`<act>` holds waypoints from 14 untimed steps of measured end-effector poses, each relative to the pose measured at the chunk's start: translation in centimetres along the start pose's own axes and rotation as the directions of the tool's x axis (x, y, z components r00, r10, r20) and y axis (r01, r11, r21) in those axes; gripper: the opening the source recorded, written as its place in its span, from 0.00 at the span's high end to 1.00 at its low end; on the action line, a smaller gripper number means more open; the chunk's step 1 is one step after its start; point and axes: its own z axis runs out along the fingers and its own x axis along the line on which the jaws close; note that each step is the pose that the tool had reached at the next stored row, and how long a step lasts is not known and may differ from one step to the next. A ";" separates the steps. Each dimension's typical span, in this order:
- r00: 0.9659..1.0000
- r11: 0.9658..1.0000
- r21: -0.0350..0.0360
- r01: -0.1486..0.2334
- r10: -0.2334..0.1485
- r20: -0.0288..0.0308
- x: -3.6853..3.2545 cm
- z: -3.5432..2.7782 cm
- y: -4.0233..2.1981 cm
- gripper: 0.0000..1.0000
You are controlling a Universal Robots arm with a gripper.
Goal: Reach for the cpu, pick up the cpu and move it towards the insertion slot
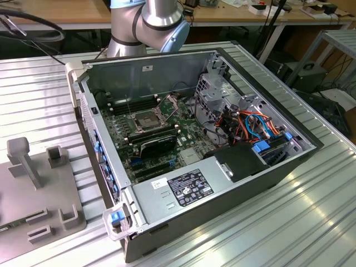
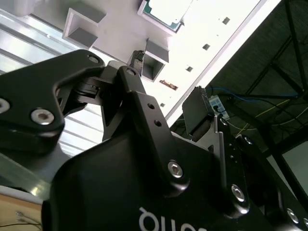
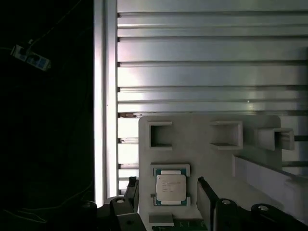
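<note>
The pincer (image 3: 169, 204) is open. In the first wrist view its two dark fingers (image 3: 207, 202) stand apart, one to each side of the cpu (image 3: 170, 186), and they seem to hang above it without touching. The cpu lies flat with its metal face up in a shallow pocket (image 3: 170, 169) of a grey tray (image 3: 202, 159). The tray rests on the ribbed metal tabletop (image 3: 192, 62).

The step in hand looks like the reach. To do it well, I judge the pincer should stay centred over the cpu and come straight down, so that each finger meets one of the two side edges squarely. The pocket has raised lips on its other two sides, so a twist of the wrist would risk catching them. The piece is thin, so a light, level squeeze should hold it best.

In the exterior view the insertion slot (image 1: 146, 120) sits on the board inside the open computer case (image 1: 161, 67). Its silver frame and latch are raised, and it is well apart from the tray.
</note>
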 end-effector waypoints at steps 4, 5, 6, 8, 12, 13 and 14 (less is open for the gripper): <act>1.000 1.000 0.000 0.000 0.000 0.000 0.09 0.61 -0.45 0.40; 1.000 1.000 0.000 0.000 0.000 0.000 0.12 0.75 -0.52 0.40; 1.000 1.000 0.000 0.000 0.000 0.000 0.14 0.86 -0.56 0.40; 1.000 1.000 0.000 0.000 0.000 0.000 0.16 1.06 -0.65 0.40; 1.000 1.000 0.000 0.000 0.000 0.000 0.20 1.41 -0.76 0.40; 1.000 1.000 0.000 0.000 0.000 0.000 0.19 1.51 -0.80 0.40; 1.000 1.000 0.000 0.000 0.000 0.000 0.20 1.63 -0.84 0.40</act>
